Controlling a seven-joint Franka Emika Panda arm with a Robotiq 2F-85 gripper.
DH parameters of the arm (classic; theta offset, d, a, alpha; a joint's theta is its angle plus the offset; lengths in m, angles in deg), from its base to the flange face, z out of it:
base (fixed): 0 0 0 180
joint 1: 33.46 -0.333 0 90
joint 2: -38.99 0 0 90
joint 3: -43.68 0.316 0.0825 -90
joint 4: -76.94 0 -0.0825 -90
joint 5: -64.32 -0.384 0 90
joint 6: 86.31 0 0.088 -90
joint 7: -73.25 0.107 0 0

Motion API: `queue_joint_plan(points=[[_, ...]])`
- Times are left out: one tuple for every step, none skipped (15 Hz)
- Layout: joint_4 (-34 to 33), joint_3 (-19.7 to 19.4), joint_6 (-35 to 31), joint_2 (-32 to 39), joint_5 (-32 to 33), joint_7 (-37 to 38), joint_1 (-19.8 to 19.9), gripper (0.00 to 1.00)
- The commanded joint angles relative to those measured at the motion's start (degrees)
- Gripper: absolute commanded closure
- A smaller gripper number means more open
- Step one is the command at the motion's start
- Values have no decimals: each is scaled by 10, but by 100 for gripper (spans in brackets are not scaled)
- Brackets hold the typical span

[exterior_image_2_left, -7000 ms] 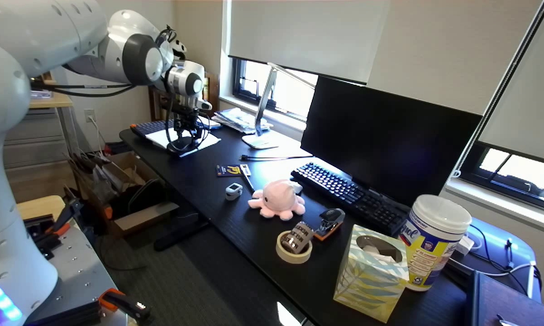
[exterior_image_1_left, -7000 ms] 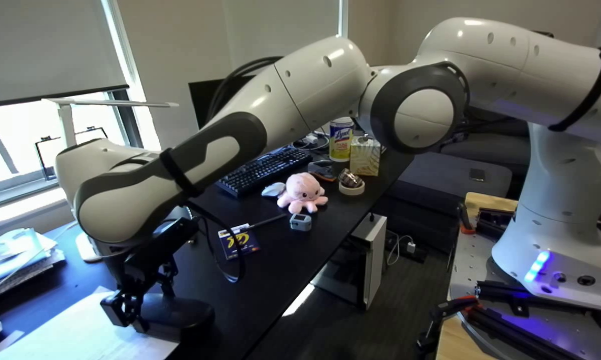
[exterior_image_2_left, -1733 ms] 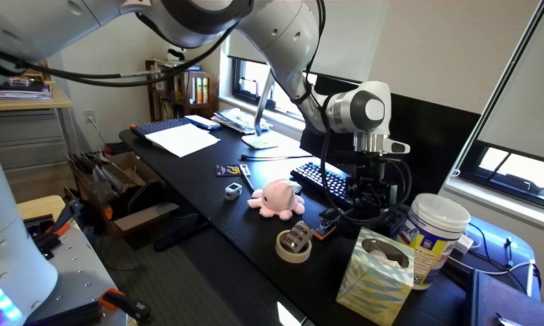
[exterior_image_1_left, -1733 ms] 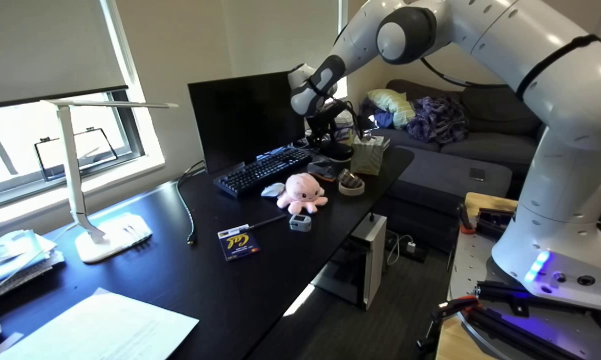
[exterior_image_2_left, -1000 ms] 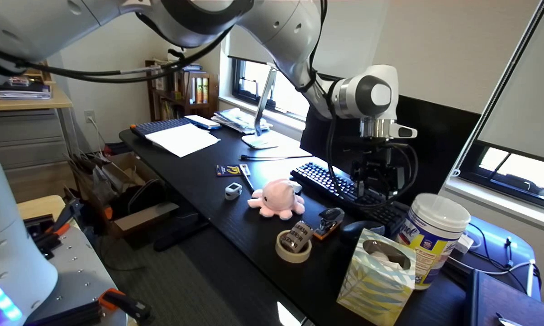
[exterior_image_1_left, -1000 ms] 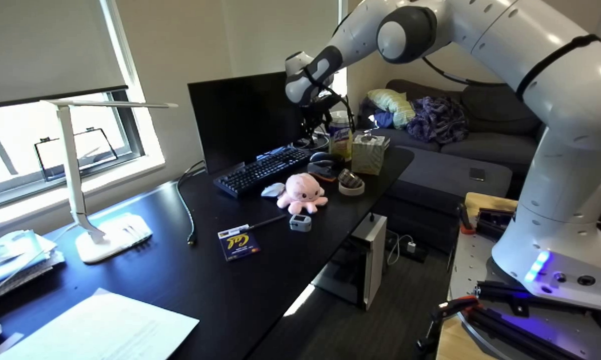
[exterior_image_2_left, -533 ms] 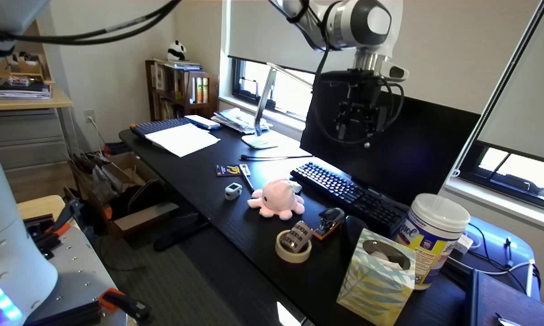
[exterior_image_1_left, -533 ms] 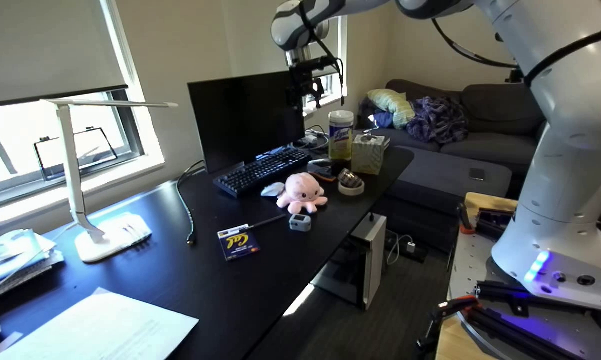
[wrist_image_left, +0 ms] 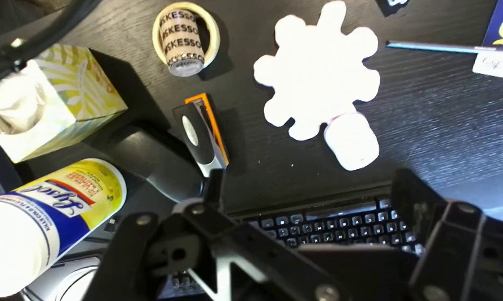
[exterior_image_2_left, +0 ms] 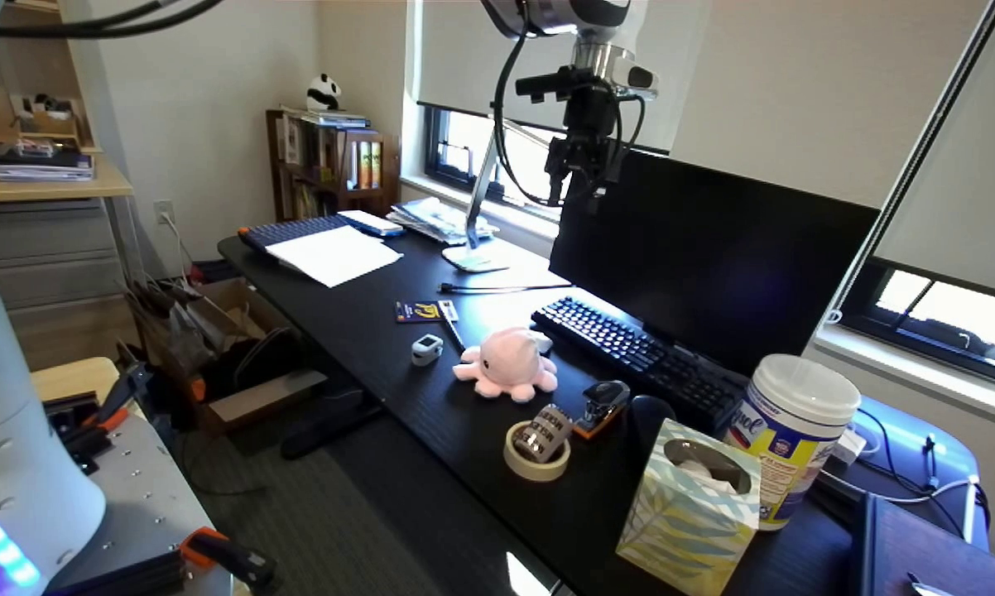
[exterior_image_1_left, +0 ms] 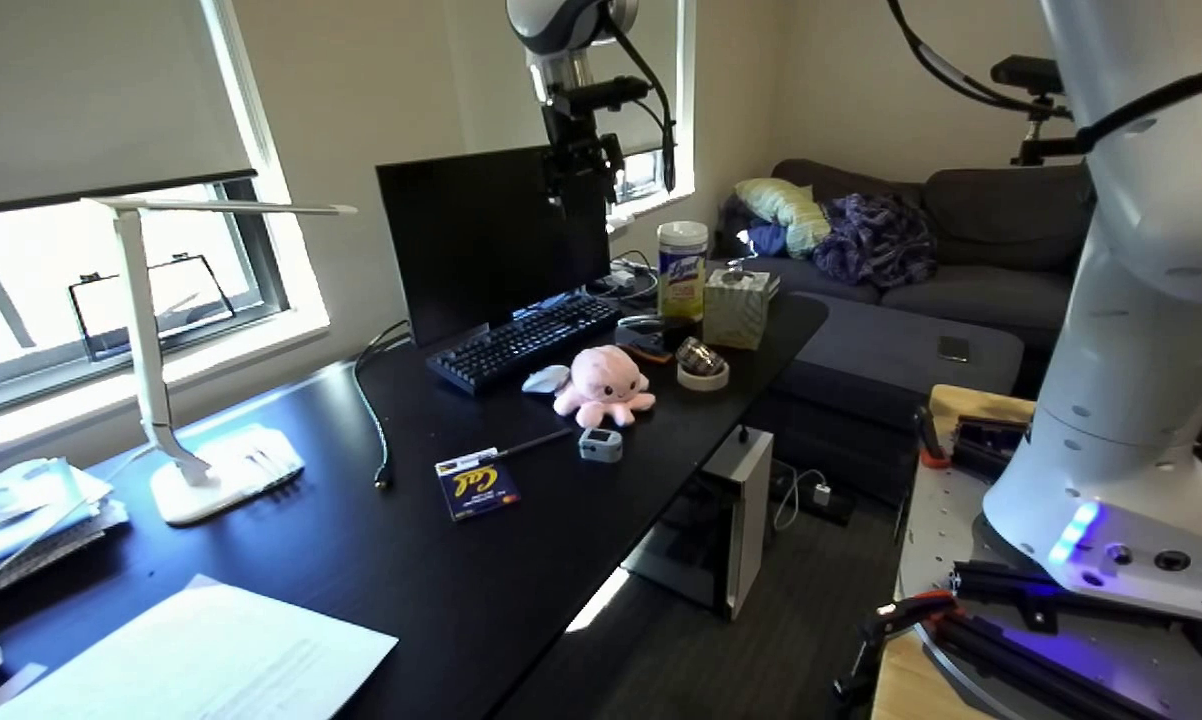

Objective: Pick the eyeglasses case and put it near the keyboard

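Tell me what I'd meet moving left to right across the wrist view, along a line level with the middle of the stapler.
Tissue box → black eyeglasses case → stapler → plush toy.

The black eyeglasses case (wrist_image_left: pixel 156 162) lies near the keyboard (exterior_image_2_left: pixel 640 356).

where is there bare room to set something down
Bare desk lies between the lamp base, white paper and blue card; another between cable, keyboard and plush toy. Crowded: around the eyeglasses case, amid stapler, tissue box and Lysol tub.
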Motion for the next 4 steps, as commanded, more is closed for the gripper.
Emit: queue_joint_plan(points=[[9,4,2,-6,-7,1,-2,0],[19,7,2,-11,-13,1,-4,0],[25,9,2,-15,-14,1,-4,0],[28,9,2,-17,-15,1,-4,0]])
